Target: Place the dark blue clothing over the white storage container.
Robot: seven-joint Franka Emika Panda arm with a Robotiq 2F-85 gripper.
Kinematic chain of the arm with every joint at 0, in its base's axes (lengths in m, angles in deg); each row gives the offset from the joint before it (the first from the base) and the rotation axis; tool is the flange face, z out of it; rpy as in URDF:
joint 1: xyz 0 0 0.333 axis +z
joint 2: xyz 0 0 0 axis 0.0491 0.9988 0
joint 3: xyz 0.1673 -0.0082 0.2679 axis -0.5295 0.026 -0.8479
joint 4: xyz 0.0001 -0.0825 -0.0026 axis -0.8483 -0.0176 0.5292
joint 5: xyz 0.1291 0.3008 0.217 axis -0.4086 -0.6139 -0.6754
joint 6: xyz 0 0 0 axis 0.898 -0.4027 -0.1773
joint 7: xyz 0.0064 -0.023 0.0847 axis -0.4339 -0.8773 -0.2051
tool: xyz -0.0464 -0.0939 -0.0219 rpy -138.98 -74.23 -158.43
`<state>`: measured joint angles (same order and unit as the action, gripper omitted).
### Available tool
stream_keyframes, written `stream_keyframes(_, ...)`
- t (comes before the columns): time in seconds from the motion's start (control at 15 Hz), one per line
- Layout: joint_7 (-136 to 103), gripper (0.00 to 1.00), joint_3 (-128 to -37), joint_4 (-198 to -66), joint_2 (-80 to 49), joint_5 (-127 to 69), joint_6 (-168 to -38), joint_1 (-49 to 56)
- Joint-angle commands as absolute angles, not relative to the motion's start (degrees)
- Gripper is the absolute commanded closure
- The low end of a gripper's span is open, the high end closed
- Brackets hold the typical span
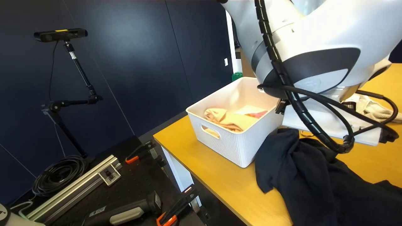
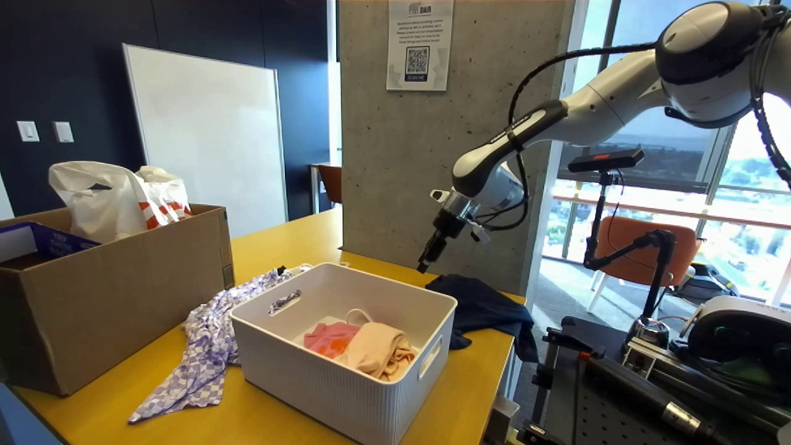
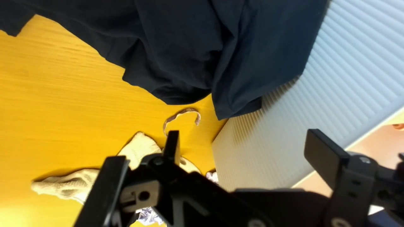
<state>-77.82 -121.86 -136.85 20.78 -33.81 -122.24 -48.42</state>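
Observation:
The dark blue clothing [image 1: 314,175] lies crumpled on the table against the outer side of the white storage container. It also shows in an exterior view [image 2: 476,306] and fills the top of the wrist view [image 3: 189,41]. The white storage container [image 1: 229,144] stands upright and open-topped; it also shows in an exterior view [image 2: 321,389] and at the right of the wrist view [image 3: 341,85]. Folded peach cloth [image 2: 377,349] and pink cloth [image 2: 330,339] lie inside it. My gripper [image 3: 244,138] is open and empty, above the table beside the container wall, near the clothing [image 2: 422,269].
A purple checkered cloth [image 2: 204,346] lies beside the container. A cardboard box [image 2: 136,296] with white bags stands farther along the table. A cream cloth [image 3: 139,151] lies near the gripper. A concrete pillar [image 2: 432,154] rises behind. The table edge [image 1: 204,185] runs close to the container.

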Motion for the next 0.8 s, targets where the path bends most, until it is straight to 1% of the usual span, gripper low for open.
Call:
stream_keyframes(0.0,-80.1,0.00,-119.0,-135.5,20.5,-37.1,-121.0,-46.1)
stream_keyframes(0.47,-81.5,0.00,-112.5,-130.9,23.0,-36.8,-118.7,-39.3)
stream_keyframes(0.73,-83.5,0.00,-110.8,-125.1,28.1,-36.8,-119.4,-34.8)
